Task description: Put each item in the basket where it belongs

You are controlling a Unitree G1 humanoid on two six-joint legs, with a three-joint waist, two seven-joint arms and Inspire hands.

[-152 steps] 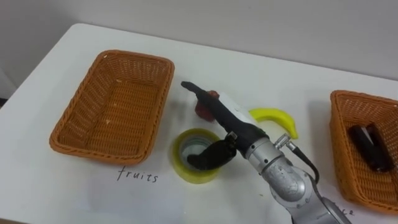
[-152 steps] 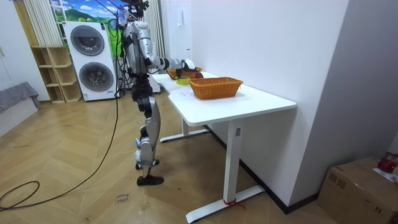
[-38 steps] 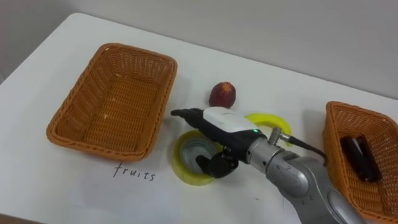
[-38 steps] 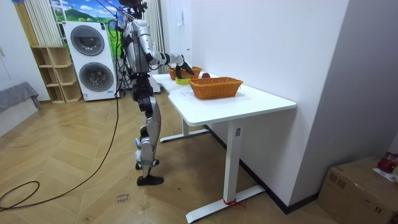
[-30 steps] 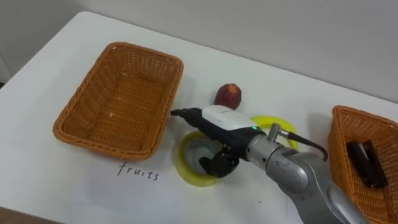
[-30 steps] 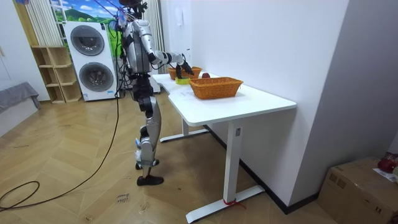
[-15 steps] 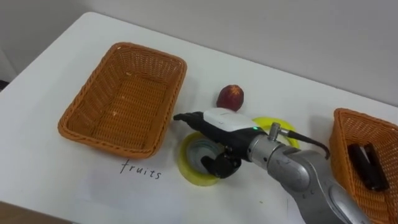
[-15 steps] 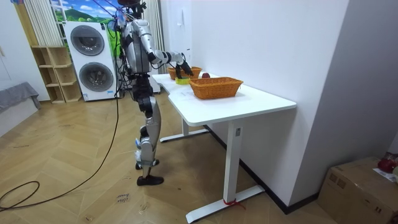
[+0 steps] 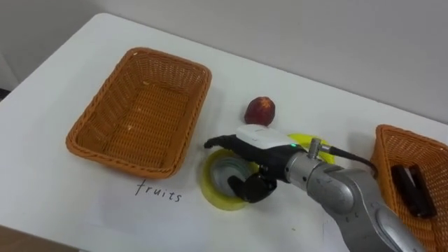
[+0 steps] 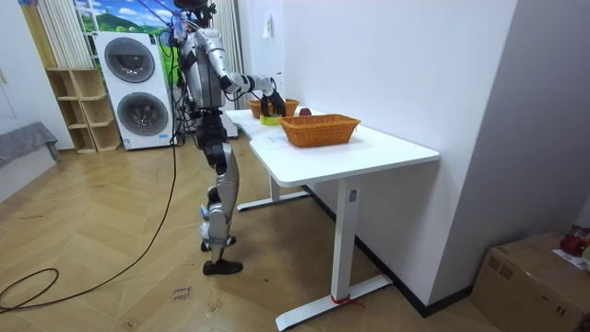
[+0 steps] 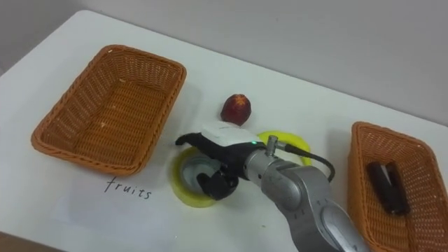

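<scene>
Two wicker baskets stand on the white table (image 9: 336,98), well apart. At far left, the left basket (image 9: 133,119) is empty, with a handwritten label (image 9: 158,191) on the table just before its near edge. Right of it lies the yellow tape roll (image 9: 211,190), flat on the table. The right hand (image 9: 260,140) lies over the roll, the fingers stretched out together over its far side, the thumb bent over its right rim. A red fruit (image 9: 260,110) sits beyond the hand, apart from it. A banana (image 9: 302,138) shows as a yellow arc behind the wrist. At far right, the right basket (image 9: 392,157) holds a dark object (image 9: 411,187).
</scene>
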